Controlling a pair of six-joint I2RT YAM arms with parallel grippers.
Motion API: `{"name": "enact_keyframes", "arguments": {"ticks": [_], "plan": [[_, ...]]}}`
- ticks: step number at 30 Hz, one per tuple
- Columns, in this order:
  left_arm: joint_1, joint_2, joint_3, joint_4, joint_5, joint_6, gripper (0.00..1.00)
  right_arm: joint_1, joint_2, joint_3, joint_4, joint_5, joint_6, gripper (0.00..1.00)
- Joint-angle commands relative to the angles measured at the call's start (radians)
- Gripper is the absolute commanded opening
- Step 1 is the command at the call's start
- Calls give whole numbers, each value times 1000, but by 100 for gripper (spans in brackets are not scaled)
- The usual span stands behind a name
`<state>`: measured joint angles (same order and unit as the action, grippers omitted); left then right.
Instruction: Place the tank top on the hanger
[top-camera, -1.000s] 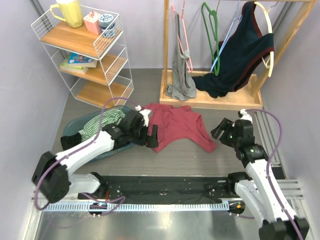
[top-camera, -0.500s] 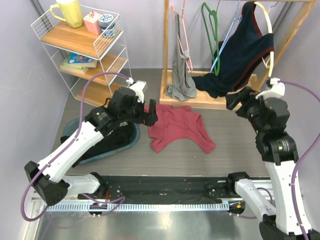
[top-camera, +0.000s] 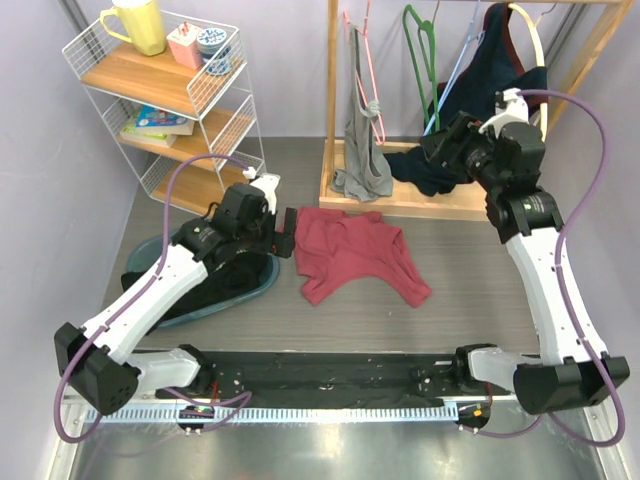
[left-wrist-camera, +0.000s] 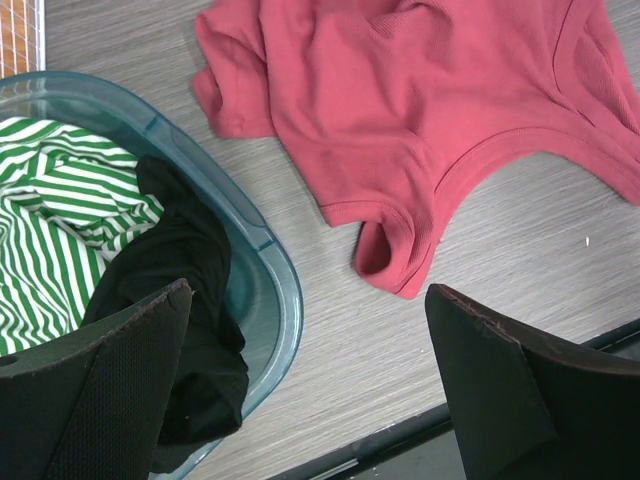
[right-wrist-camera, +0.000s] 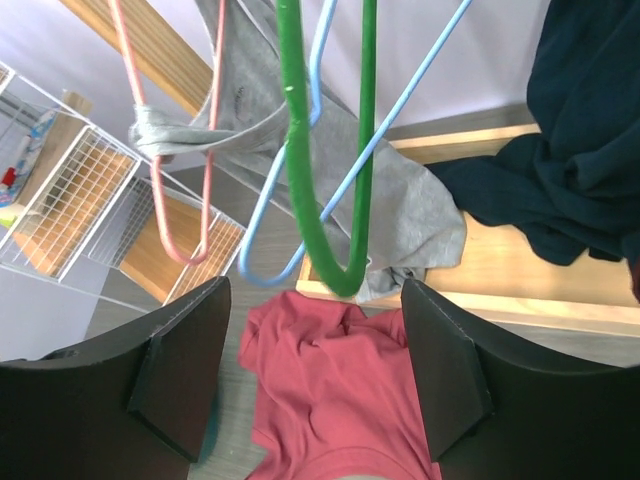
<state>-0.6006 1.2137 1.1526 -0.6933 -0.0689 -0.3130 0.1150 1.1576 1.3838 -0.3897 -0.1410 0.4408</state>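
Note:
The maroon tank top (top-camera: 352, 255) lies crumpled on the floor in front of the wooden rack; it also shows in the left wrist view (left-wrist-camera: 420, 110) and the right wrist view (right-wrist-camera: 330, 400). The light-blue hanger (top-camera: 452, 82) hangs on the rack rail beside a green one, and its lower loop shows in the right wrist view (right-wrist-camera: 385, 125). My right gripper (top-camera: 440, 150) is raised at the rack, open and empty, with the hangers just beyond its fingers (right-wrist-camera: 310, 380). My left gripper (top-camera: 285, 232) is open and empty, raised beside the tank top's left edge (left-wrist-camera: 310, 400).
A teal basin (top-camera: 262, 282) with striped and black clothes sits left of the tank top. On the rack hang a thick green hanger (right-wrist-camera: 295, 130), a pink hanger (right-wrist-camera: 205, 180) with a grey garment (right-wrist-camera: 420, 210), and a navy garment (right-wrist-camera: 580, 150). A wire shelf (top-camera: 170, 90) stands back left.
My right arm has lifted from the floor and swung up to the hangers on the rack. My left gripper has moved back along the tank top's left edge; the fabric there has bunched inward.

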Motion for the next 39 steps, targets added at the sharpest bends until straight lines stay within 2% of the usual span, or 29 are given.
{"name": "enact_keyframes", "arguments": {"ticks": [1,5,9,11,12,18,24,26,30,33,39], "plan": [[-1,-29,-1,26,-17,23,100,8,45,26,126,-39,26,75],[-1,-20,-1,25,-16,25,100,21,62,15,160,-14,19,75],[-1,-20,1,23,-14,25,100,40,68,15,170,3,16,66],[-1,-17,1,23,-12,25,100,55,73,18,163,15,12,56],[-1,-19,1,20,-12,25,100,60,73,23,155,33,10,48],[-1,-28,1,21,-9,25,100,114,59,37,97,127,-4,27],[-1,-39,-2,23,-2,22,100,164,42,72,29,257,-17,15],[-1,-45,-2,25,1,22,100,167,39,80,12,280,-17,15],[-1,-51,-4,25,1,22,100,181,27,86,-21,325,-16,44],[-1,-54,-7,26,3,20,100,184,8,72,-31,351,-17,50],[-1,-55,-7,26,17,17,100,187,-2,84,-67,402,-27,52]]}}
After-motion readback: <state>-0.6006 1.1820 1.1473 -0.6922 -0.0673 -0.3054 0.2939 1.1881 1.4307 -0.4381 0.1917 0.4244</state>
